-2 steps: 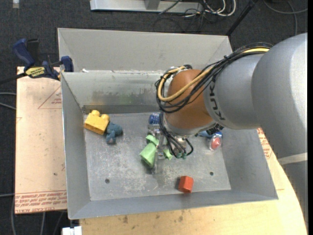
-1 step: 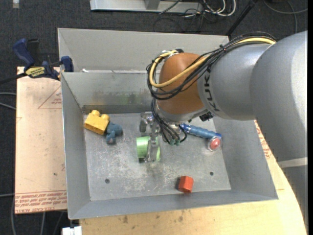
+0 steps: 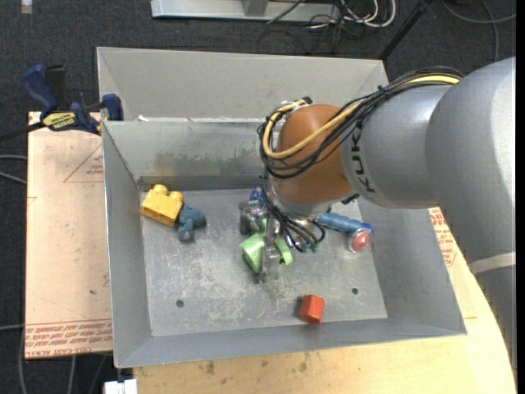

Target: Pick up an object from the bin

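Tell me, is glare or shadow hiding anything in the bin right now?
Camera view: light is even and soft on the bin floor; a mild sheen on the back wall, no harsh glare; the arm shades the green thing by the gripper.

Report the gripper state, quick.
Gripper: cannot be told, open or shut; it sits low over a green piece in the middle of the bin.

On my monitor the arm [image 3: 459, 138] reads as thick, rounded silver-grey links. Its wrist carries a glossy orange dome cover [image 3: 308, 164]. Yellow and black cables [image 3: 316, 127] loop across that dome. Black KUKA lettering [image 3: 362, 158] marks the adjoining link (partly hidden). The gripper [image 3: 264, 257] is grey metal with thin dark wiring.
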